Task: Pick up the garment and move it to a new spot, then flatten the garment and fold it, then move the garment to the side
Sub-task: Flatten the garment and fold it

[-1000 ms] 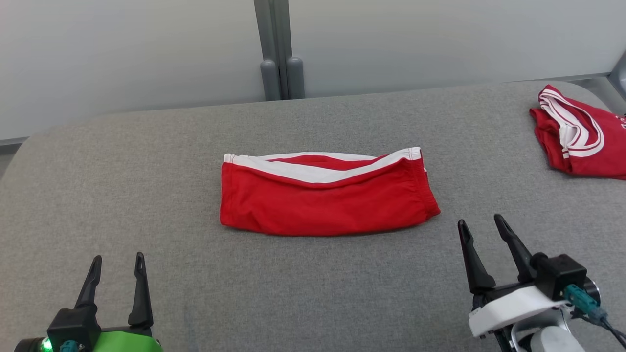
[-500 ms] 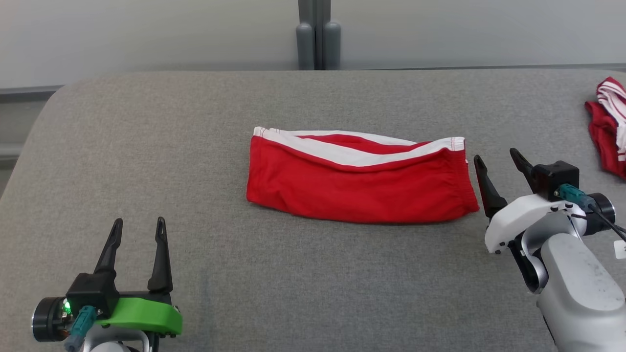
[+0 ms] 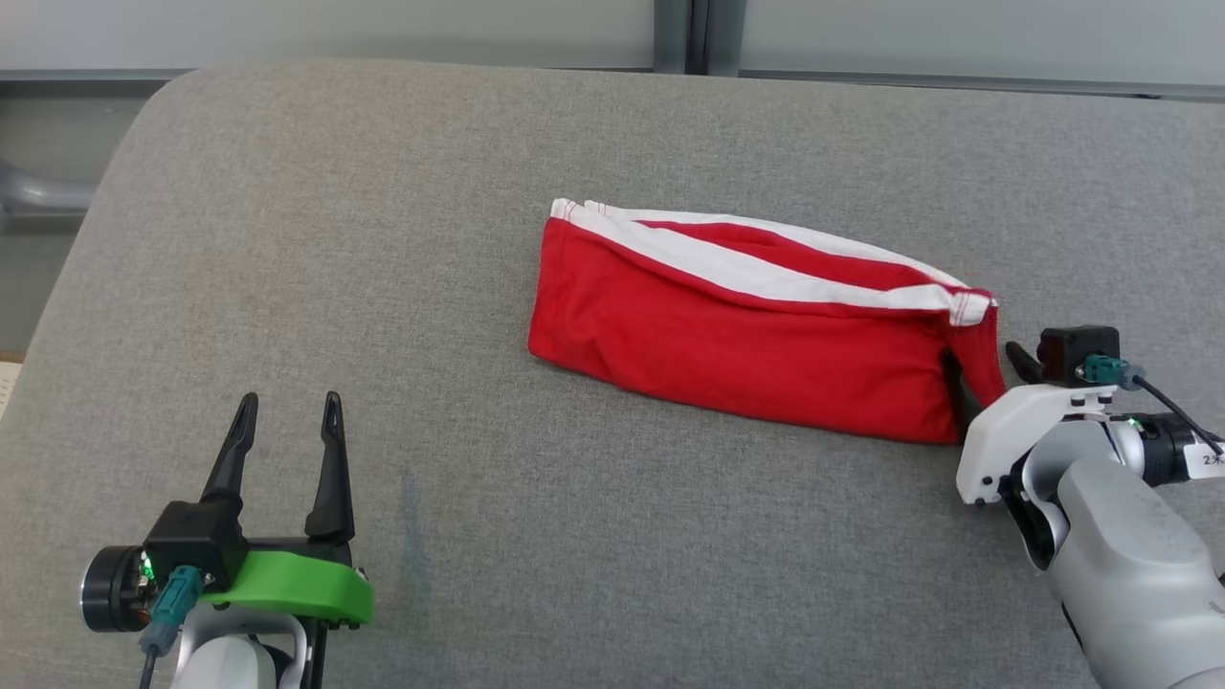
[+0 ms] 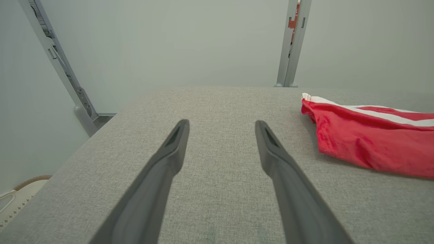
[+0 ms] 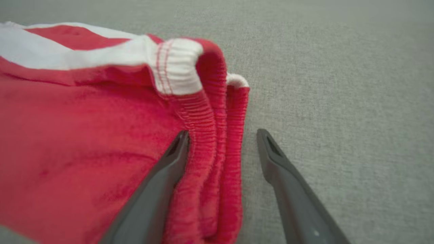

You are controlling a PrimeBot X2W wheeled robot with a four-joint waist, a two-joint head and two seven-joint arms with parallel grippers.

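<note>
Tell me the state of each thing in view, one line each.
Red garment: folded, lying on the grey surface.
Left end effector: open, empty, apart from the garment.
Right end effector: open, straddling the garment's elastic edge, not yet closed.

**Work surface.** Grey woven-fabric top point(image 4: 217, 101), lying under the left gripper point(image 4: 222, 122) and running ahead of it. It has a rounded corner ahead and to the left.

**Wall.** Pale grey panels point(image 4: 169, 40) stand straight ahead of the gripper, past the top's far edge.

**Post.** Upright grey metal post point(image 4: 293, 44), ahead and to the right.

**Rail.** Slanted grey metal rail point(image 4: 57, 64), ahead and to the left, off the top's side.

**Low item.** Pale, brown-rimmed point(image 4: 20, 189), down to the left; kind unclear.

**Light.** Even, with soft shadows.
</note>
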